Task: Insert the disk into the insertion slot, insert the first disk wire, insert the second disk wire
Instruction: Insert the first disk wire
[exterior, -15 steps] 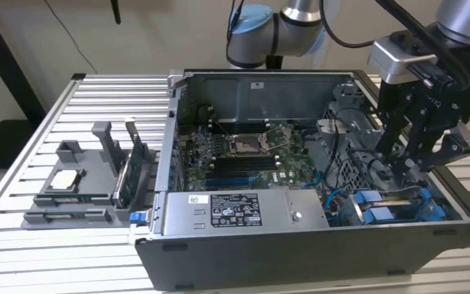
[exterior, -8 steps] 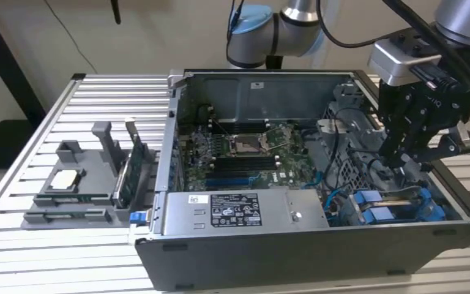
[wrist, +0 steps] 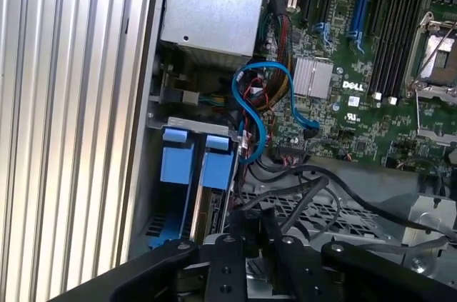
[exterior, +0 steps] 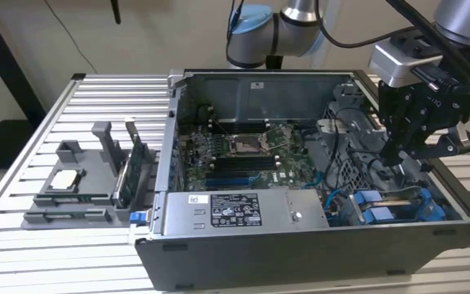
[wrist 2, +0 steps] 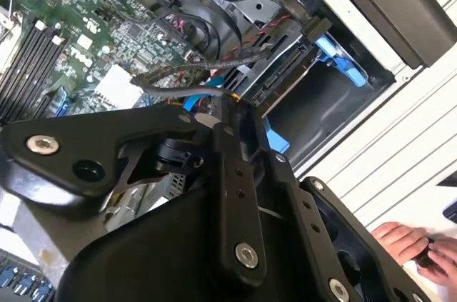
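Pincer gripper (exterior: 398, 160) hangs at 3 o'clock of the open case in the exterior view, over the perforated steel cage (wrist: 307, 209). I read it as clenched on a thin grey wire (wrist 2: 178, 84), which ends right at the tips in the second wrist view. The disk (exterior: 376, 211), with its glossy blue plastic carrier, sits down in the insertion slot (exterior: 415, 205) at 4 o'clock, a dark grey sheet-metal bay against the case's side wall. Clutter around the tips: black cable loops draped over the cage, and a blue flat cable (wrist: 250, 102) curling between the bay and the green motherboard (exterior: 243, 150). The boxy grey power-supply box (exterior: 235, 211) blocks 6 o'clock. There is open room only straight above the bay. Ribbed aluminium table (exterior: 104, 104); grey parts holder (exterior: 80, 184) at 9 o'clock, well apart. A person's two hands hold a small black object beyond the table.
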Tool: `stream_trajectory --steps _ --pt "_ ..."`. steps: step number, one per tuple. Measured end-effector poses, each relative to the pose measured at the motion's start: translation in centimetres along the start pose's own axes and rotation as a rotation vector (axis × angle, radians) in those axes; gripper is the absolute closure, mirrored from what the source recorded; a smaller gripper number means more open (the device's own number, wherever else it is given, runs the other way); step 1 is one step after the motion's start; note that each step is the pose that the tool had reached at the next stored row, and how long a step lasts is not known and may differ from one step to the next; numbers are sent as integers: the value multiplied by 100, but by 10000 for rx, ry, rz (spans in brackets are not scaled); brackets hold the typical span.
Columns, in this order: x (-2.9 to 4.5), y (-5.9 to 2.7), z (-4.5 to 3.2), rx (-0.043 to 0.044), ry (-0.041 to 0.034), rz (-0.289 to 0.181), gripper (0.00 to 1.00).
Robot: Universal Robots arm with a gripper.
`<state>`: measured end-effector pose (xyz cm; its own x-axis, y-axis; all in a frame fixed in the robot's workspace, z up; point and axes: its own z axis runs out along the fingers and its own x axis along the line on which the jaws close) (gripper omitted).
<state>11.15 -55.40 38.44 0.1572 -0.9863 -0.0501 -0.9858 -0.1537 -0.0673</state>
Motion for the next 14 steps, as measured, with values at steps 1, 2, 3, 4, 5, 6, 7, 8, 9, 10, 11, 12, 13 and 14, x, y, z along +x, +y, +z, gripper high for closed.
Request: stream_trajectory --steps 1,2,3,4,5,6,7,8,9,10,11,12,13,14 --pt "0 0 0 0 1 0 80" --pt "0 0 0 0 1 0 80" --pt "0 0 0 0 0 0 80" --pt "0 0 0 0 1 0 80" --pt "0 0 0 0 1 0 80" --pt "0 0 2 0 0 0 81" --pt "0 0 4 0 0 0 81" --pt "1 0 6 0 1 0 81" --pt "3 1 9 0 0 2 81" --pt "7 2 13 0 2 11 81" --pt "11 3 16 0 5 22 81" --pt "15 4 19 0 9 36 81" --pt "20 5 23 1 15 53 81" --pt "24 5 25 0 23 71 81"
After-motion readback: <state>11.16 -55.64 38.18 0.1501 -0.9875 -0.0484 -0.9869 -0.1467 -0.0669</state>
